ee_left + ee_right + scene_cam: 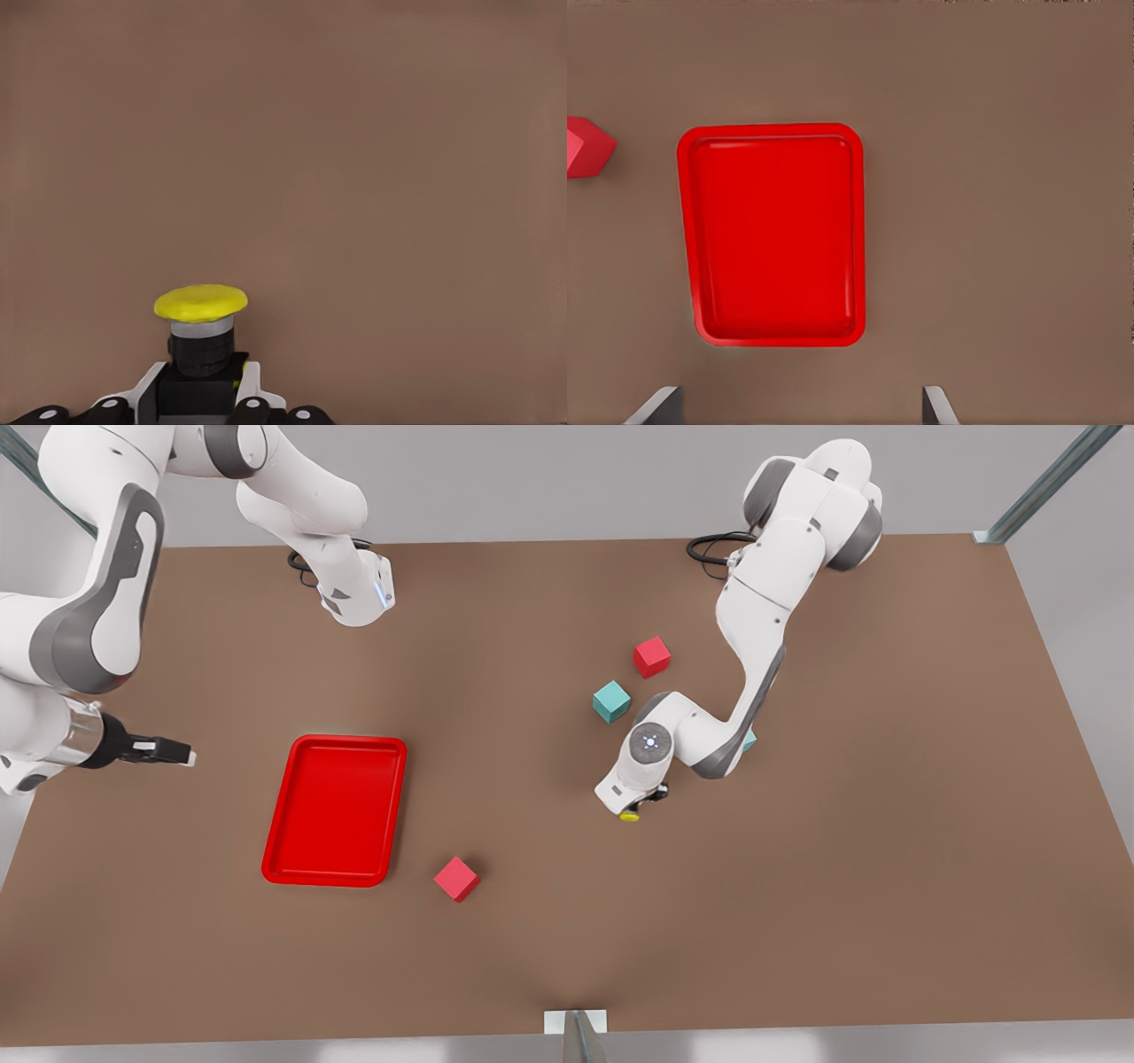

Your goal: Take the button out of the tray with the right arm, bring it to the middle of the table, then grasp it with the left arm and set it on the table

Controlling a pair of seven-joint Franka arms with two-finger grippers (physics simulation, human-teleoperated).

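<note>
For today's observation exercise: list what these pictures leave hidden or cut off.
- Front view: the second teal cube is mostly hidden behind the left arm; the wrist covers the left end effector and most of the button.
- Left wrist view: whether the button touches the table.
- Right wrist view: the red cube is cut off by the edge.

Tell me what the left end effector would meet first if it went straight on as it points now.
Probably the bare table; the button it holds would touch first. Nothing else shows ahead.

A simulated robotics test cell: a bare brown counter (886,824), plain grey surrounds, metal frame struts (1045,483), two white arms.
</note>
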